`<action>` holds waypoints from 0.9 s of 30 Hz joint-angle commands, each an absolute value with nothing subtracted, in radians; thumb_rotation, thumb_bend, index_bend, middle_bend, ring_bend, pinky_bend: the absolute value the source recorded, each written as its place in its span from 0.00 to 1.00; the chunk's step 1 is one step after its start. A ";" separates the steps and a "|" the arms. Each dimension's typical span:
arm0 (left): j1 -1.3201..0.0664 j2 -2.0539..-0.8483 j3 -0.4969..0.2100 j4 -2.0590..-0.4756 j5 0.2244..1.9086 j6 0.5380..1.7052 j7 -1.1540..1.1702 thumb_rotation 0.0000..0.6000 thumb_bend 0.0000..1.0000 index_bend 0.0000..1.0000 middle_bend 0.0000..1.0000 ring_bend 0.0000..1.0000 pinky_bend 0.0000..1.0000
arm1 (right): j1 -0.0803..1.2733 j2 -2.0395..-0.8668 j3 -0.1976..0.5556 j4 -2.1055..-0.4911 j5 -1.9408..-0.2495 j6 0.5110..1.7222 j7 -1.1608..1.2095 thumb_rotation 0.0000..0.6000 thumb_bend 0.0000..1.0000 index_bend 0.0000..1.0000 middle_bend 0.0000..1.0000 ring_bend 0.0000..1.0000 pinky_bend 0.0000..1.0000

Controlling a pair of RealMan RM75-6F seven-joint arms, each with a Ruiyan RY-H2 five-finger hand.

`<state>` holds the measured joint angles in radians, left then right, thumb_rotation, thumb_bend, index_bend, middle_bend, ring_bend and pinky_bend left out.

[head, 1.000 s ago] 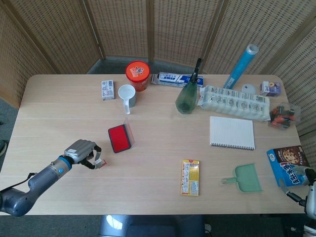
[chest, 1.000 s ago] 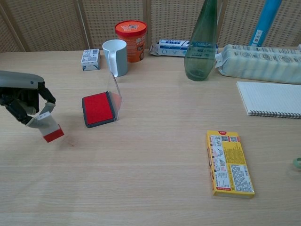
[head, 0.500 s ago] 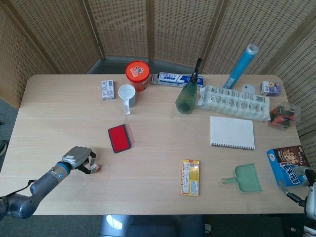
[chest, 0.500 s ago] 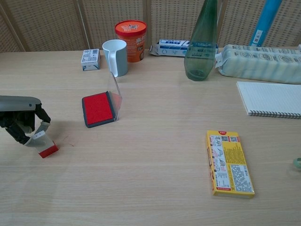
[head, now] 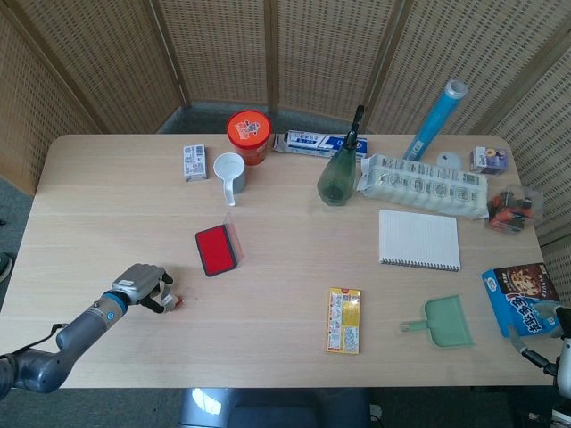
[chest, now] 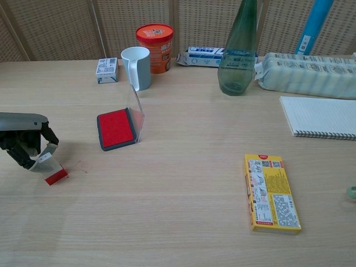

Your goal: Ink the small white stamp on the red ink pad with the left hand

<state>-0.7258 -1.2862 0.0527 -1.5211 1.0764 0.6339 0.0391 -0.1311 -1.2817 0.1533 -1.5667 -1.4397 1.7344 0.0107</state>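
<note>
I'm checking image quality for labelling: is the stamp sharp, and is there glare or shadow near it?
Chest view: stamp in the left robot hand is sharp, with a soft shadow on the table. Head view: it is too small for detail; no glare there.

Right robot hand [head: 560,367] cut by frame edge.

Bare surface [chest: 83,150] lies between the left hand's fingers [chest: 25,153] and the pad [chest: 115,128], an open lane there. Beyond the fingers, the pad's upright clear lid [chest: 137,114] walls its far edge. Mug [chest: 136,67] and small box [chest: 107,70] crowd further back.
</note>
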 commanded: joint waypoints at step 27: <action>-0.724 -1.263 0.037 -1.512 1.107 0.592 0.004 0.90 0.28 0.56 1.00 1.00 1.00 | -0.136 -1.276 0.156 -1.582 -1.439 1.742 0.011 0.57 0.28 0.42 0.51 0.62 0.54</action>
<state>-0.7235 -1.2639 0.0370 -1.5123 1.1068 0.5928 0.0048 -0.1365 -1.2758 0.1565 -1.5817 -1.4388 1.7422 0.0107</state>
